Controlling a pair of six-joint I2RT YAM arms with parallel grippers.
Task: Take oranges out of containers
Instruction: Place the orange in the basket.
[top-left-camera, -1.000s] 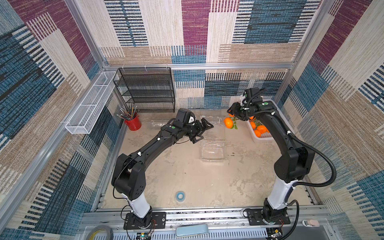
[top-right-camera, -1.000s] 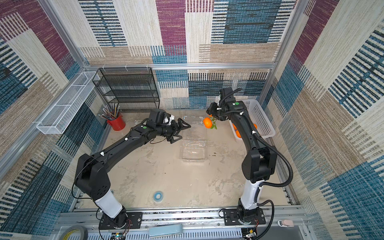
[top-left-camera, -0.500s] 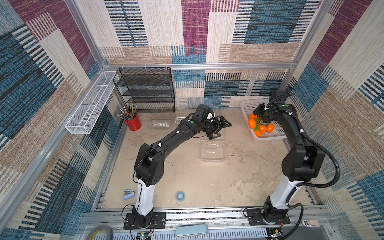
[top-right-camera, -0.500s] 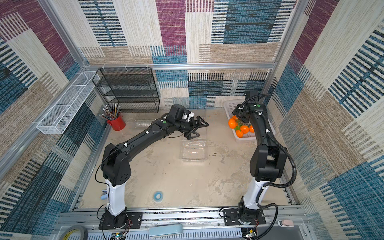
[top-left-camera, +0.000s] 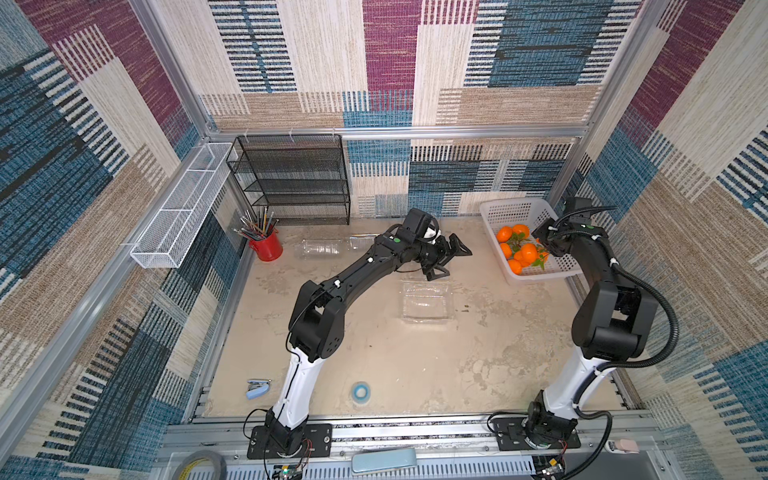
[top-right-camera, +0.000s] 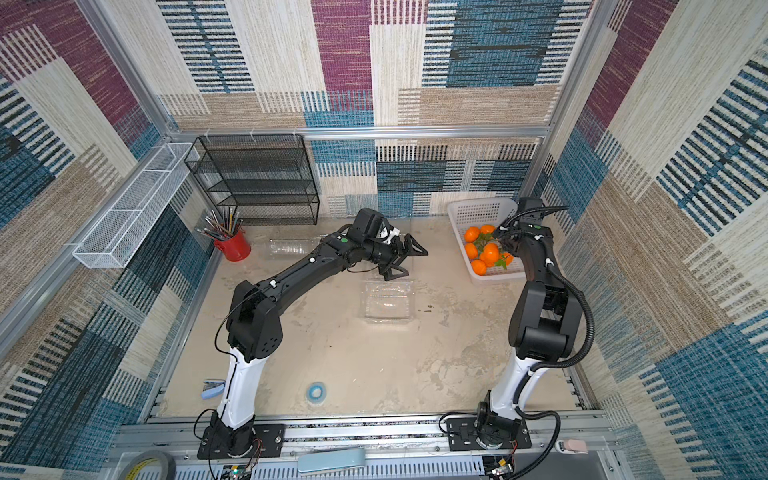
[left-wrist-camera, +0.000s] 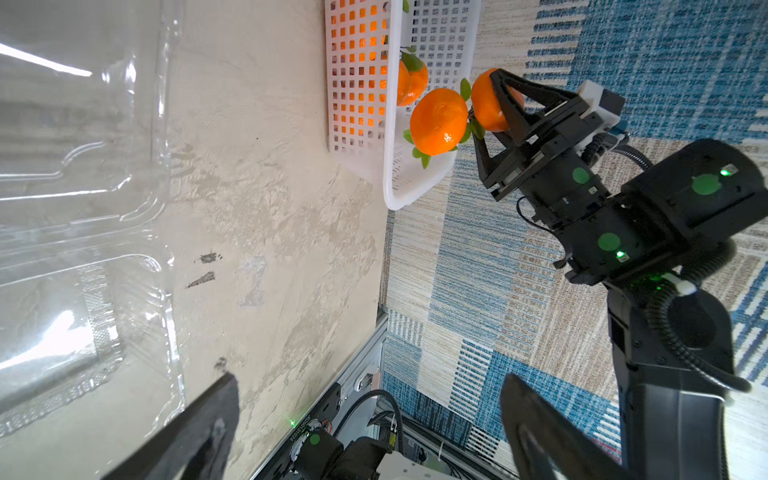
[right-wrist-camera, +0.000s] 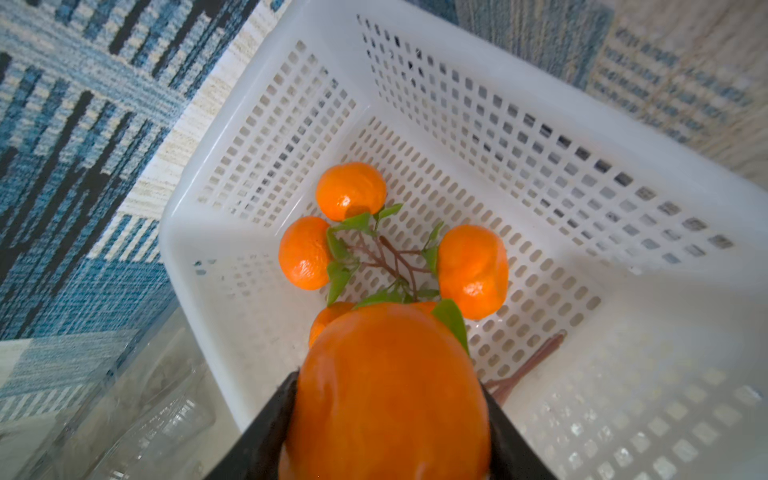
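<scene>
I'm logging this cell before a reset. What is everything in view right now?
oranges: about six, bright orange with green leaves, in the basket or held just over it
basket: one, white, far right of the table
clear boxes: one open and empty mid-table, more at the back, count unclear
rack: one, black wire, at the back
trough: one, white wire, high on the left side
cup: one, red, holding brushes, beside the rack
tape roll: one, blue, near front
stapler: one, blue, front left
left gripper: black, open, empty
right gripper: black, shut on one orange
</scene>
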